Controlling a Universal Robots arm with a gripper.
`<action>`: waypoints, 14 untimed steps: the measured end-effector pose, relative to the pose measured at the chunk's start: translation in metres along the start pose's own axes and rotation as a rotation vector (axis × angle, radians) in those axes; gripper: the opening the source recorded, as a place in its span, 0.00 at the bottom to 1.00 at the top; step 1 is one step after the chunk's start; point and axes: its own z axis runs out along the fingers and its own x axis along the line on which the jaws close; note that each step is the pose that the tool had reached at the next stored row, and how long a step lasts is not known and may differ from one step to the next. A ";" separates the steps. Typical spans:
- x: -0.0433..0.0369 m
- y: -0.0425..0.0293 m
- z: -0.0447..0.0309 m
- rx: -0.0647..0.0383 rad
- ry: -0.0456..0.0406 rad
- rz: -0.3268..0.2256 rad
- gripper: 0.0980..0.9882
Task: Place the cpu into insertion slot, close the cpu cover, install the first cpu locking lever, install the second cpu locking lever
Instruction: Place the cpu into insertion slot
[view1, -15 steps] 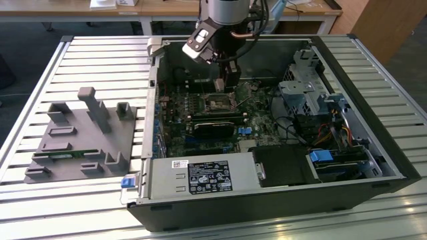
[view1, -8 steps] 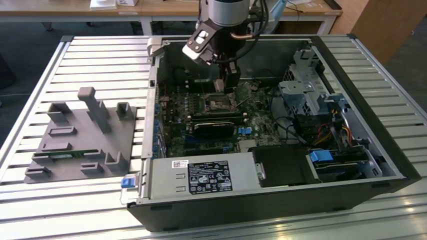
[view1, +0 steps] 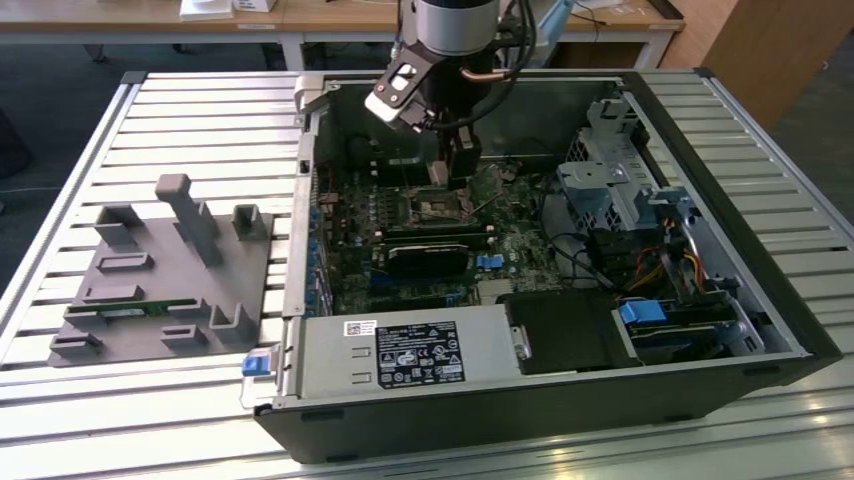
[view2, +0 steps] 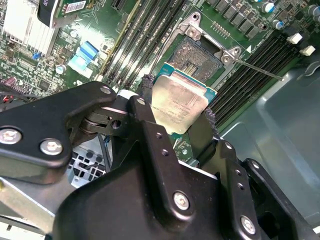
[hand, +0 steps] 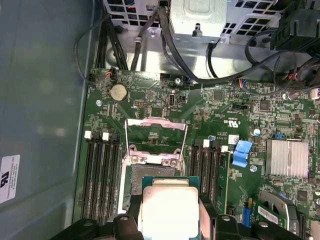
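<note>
Setting: an open grey computer case (view1: 747, 200) lies on a slatted metal table (view1: 147, 120); a grey block with upright pegs (view1: 160, 270) sits on the table at the exterior view's left, well apart from the case.

Arm: in the exterior view the arm (view1: 447, 30) reaches down into the case, with the gripper (view1: 458, 165) low over the green circuit board (hand: 225, 115) and near the socket (view1: 438, 207).

Gripper state: pinching the chip (view2: 180, 102); two black fingers (view2: 150, 115) press on opposite edges of it, as both wrist views show.

Chip: a flat square with a silvery top and a green border, held level between the fingers (hand: 125, 225). In the first wrist view the chip (hand: 167, 210) overlaps the near edge of the socket (hand: 150, 170). It hangs above the socket, not seated in it.

Socket: a dark square bed of contacts (view2: 200, 57) inside a shiny metal rim, uncovered.

Cover plate: a thin silvery frame (hand: 155, 134), swung open on the side of the socket away from the chip; green board shows through its cut-out centre.

Rod: a thin metal rod (view2: 260, 70) runs from a corner of the socket out across the neighbouring memory slots (view2: 250, 80).

Memory slots: long black strips (hand: 102, 175) flank the socket on both sides.

Other parts: a round coin battery (hand: 118, 92) and a ribbed metal heat sink (hand: 286, 157) sit on the board, apart from the socket.
</note>
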 end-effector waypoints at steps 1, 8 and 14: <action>0.0000 -0.0001 0.0002 0.000 -0.0003 0.000 0.49; 0.0000 -0.0002 0.0017 0.000 -0.0002 0.000 0.49; 0.0000 -0.0003 0.0036 0.000 0.0000 0.001 0.49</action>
